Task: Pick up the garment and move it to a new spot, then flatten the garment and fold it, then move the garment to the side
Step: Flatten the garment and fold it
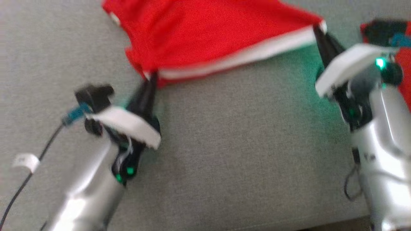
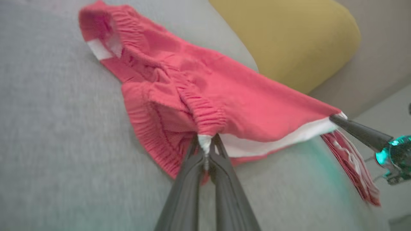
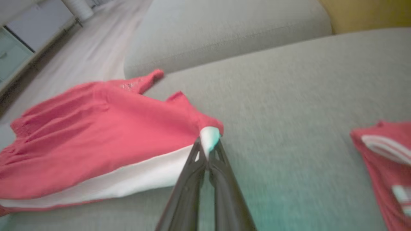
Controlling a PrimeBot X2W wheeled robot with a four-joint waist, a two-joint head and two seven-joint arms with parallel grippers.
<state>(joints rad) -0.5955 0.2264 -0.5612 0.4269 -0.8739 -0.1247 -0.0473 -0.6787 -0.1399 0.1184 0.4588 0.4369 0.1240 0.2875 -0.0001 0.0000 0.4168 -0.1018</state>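
- On the grey sofa seat (image 1: 240, 144), where is the garment (image 1: 208, 35) located?
- At the far side. Its white-striped hem is stretched taut between both arms.
- Left fingers (image 2: 186, 179)?
- Clenched on the hem's left corner.
- Right fingers (image 3: 189, 186)?
- Clamped on the white right corner. A second red piece (image 3: 382, 154) is seen well apart, and a yellow cushion (image 2: 282, 38) is seen behind.

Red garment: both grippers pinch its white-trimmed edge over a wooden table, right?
Not a table. The left gripper and right gripper both pinch the red garment by its white-trimmed edge, but over a grey sofa cushion; the head view shows it.
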